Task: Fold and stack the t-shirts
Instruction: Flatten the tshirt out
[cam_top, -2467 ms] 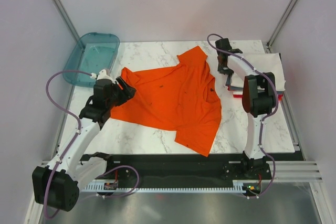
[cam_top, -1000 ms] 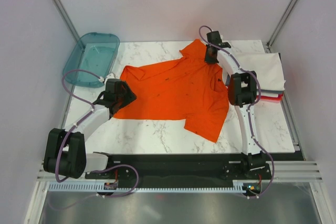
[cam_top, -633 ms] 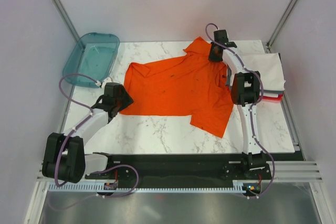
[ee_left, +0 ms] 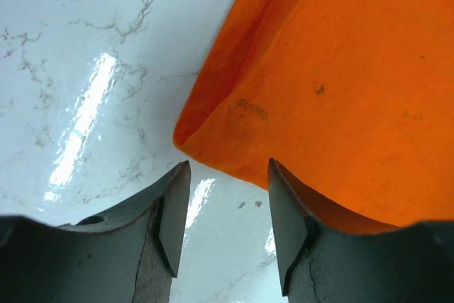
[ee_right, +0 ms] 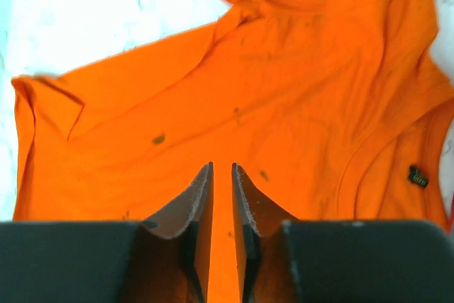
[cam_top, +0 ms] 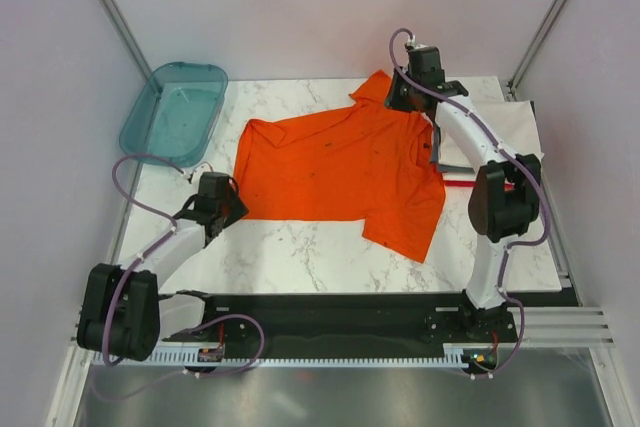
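My left gripper (ee_left: 227,175) stands half apart and empty, low over the bare counter (ee_left: 85,47) at the hem corner of the orange t-shirt (cam_top: 340,162). My right gripper (ee_right: 222,169) shows only a narrow slit and holds nothing, above the shirt's upper right part in the overhead frame. The shirt lies spread, its long axis left to right, hem left, collar right. The right wrist view shows the neck label (ee_right: 418,176).

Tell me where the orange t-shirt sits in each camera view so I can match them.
Top external: orange t-shirt, spread out at centre.
Left wrist: upper right, one corner pointing lower left.
Right wrist: fills most of the frame.
Shared landmark: the white marble tabletop.
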Action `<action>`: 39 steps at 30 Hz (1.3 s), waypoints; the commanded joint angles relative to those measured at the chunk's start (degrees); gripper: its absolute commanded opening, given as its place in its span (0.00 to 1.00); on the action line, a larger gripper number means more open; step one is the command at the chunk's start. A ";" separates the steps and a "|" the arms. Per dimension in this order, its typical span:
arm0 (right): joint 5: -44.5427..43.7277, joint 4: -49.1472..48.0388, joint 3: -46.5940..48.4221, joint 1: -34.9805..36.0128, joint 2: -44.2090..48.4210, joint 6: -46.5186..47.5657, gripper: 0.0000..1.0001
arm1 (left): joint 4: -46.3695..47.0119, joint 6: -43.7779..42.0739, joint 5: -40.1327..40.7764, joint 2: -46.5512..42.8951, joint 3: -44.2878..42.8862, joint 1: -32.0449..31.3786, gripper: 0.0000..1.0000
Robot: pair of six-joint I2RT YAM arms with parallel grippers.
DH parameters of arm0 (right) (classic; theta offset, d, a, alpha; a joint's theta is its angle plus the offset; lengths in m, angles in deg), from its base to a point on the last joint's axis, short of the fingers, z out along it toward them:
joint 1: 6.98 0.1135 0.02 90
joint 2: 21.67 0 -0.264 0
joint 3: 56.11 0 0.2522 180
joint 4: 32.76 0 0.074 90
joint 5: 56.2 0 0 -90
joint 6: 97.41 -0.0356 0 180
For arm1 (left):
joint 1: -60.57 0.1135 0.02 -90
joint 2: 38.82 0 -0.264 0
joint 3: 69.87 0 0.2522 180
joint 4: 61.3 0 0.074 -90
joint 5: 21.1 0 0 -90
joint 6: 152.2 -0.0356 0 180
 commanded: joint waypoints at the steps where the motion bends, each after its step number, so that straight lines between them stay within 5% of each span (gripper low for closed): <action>1: 1.42 -4.47 -8.01 1.16 4.65 -1.93 0.21 | 1.50 -0.62 -0.18 2.76 -3.39 0.22 0.54; 11: 0.01 -16.86 -34.82 6.00 19.75 -7.73 0.07 | -6.67 10.53 9.04 7.16 -3.40 1.62 0.51; 21: -0.78 -18.46 -48.87 6.08 31.63 -8.52 0.07 | -6.51 14.41 3.95 7.69 -1.82 3.82 0.51; 34: -2.71 -17.58 -66.20 6.00 53.07 -12.47 0.11 | -0.79 19.51 2.89 11.46 -0.33 4.00 0.29; 39: -5.16 -12.84 -69.02 6.00 56.24 -13.97 0.36 | -0.53 20.83 3.15 10.42 0.91 4.00 0.18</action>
